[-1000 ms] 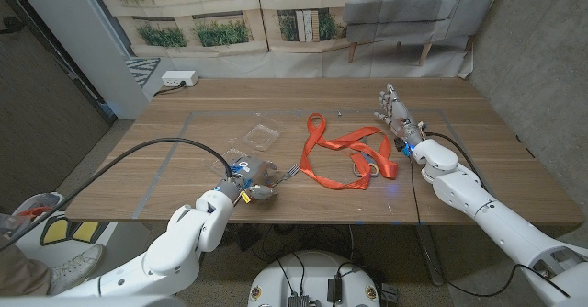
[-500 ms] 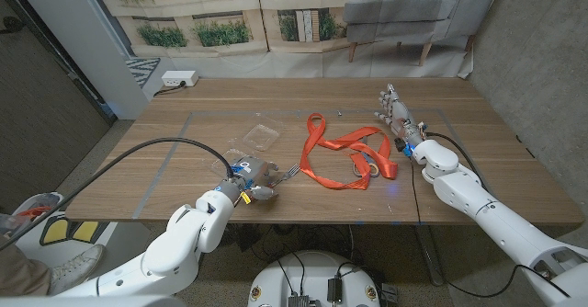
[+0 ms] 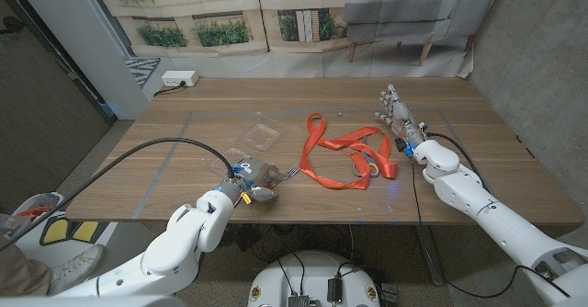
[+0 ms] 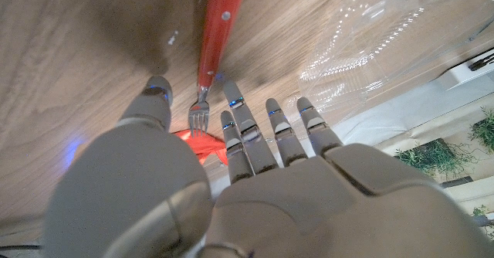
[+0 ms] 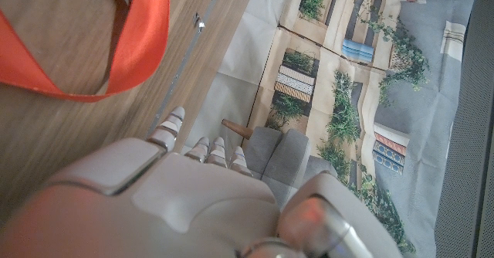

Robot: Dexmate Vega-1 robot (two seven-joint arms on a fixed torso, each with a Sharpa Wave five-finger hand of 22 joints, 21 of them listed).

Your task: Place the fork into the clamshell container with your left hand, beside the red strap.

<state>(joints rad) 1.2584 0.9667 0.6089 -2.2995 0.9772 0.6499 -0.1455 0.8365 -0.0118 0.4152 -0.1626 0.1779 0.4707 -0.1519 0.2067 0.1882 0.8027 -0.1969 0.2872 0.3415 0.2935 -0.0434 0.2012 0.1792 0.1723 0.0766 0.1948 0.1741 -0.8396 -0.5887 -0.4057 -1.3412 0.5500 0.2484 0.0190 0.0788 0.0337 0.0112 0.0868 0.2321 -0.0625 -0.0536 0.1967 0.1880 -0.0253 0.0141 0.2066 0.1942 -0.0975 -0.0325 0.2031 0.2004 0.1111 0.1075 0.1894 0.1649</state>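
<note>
The fork (image 3: 287,173) is lying between the left hand's open fingers near the table's (image 3: 478,174) front edge, tines aimed toward the strap (image 3: 347,155), seemingly ready for grasping. The clamshell (image 3: 261,135) is lying open farther back, well apart from the strap. The right hand (image 3: 394,108) is being kept aside, fingers extended, holding nothing.

Even indoor light, head view sharp, wrist views softly blurred.
</note>
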